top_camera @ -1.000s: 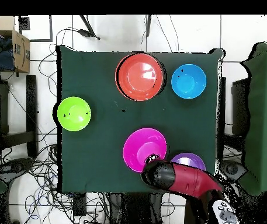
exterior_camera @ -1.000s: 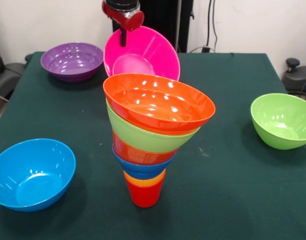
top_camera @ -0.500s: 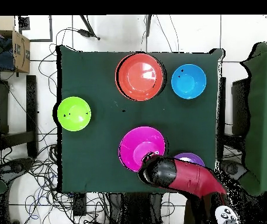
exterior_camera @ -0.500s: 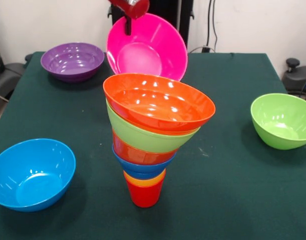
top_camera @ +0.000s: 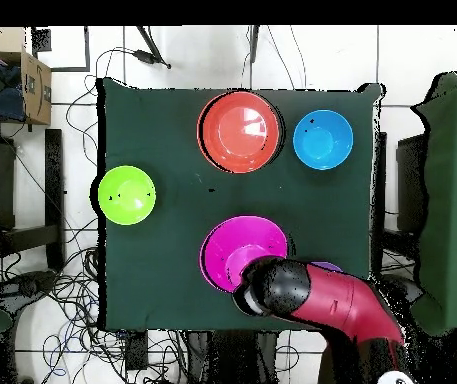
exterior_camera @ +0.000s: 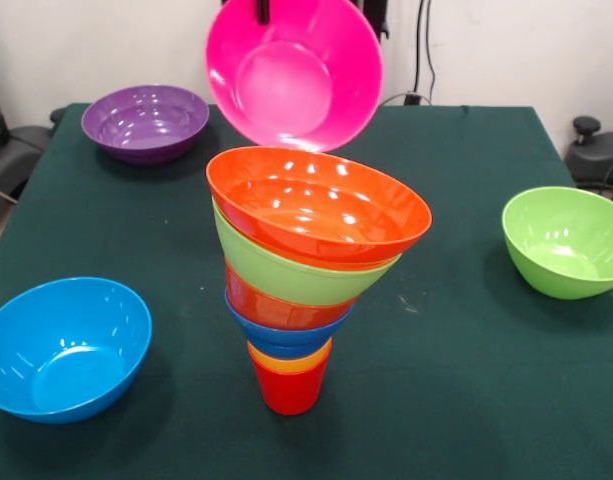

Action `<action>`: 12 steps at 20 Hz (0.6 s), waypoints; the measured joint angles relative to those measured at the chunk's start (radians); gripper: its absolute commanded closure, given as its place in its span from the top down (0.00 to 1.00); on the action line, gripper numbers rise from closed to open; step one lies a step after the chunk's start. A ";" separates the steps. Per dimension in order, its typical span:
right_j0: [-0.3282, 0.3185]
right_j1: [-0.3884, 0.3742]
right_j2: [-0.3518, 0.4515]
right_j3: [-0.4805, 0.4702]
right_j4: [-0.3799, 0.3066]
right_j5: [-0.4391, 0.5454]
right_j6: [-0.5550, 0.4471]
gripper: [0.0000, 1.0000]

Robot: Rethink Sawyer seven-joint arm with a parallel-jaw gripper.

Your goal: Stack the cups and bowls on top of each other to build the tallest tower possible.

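The tower (exterior_camera: 306,270) stands mid-table: a red cup (exterior_camera: 289,388) lowest, an orange cup, then a small blue, a small orange-red, a lime green and a large orange-red bowl (exterior_camera: 316,205) on top. From overhead only that top bowl (top_camera: 239,132) shows. Behind the tower hangs the large pink bowl (exterior_camera: 294,70), tilted with its inside facing the front camera. My gripper (exterior_camera: 263,10) is shut on its upper rim at the picture's top edge. Overhead, the pink bowl (top_camera: 238,250) lies partly under my red arm (top_camera: 317,297).
A purple bowl (exterior_camera: 144,122) sits at the far left, a light blue bowl (exterior_camera: 66,345) at the near left and a lime green bowl (exterior_camera: 566,240) at the right. Overhead, the light blue bowl (top_camera: 323,139) and lime green bowl (top_camera: 127,194) flank the tower.
The pink bowl has risen off the table with my gripper and now hangs behind the tower. The arm has climbed almost out of the front view.
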 measured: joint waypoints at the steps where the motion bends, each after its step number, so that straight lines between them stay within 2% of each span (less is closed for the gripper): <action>1: 0.001 -0.011 0.000 -0.007 0.002 0.028 0.000 0.00; 12: 0.000 -0.087 0.005 -0.088 0.045 0.234 0.000 0.00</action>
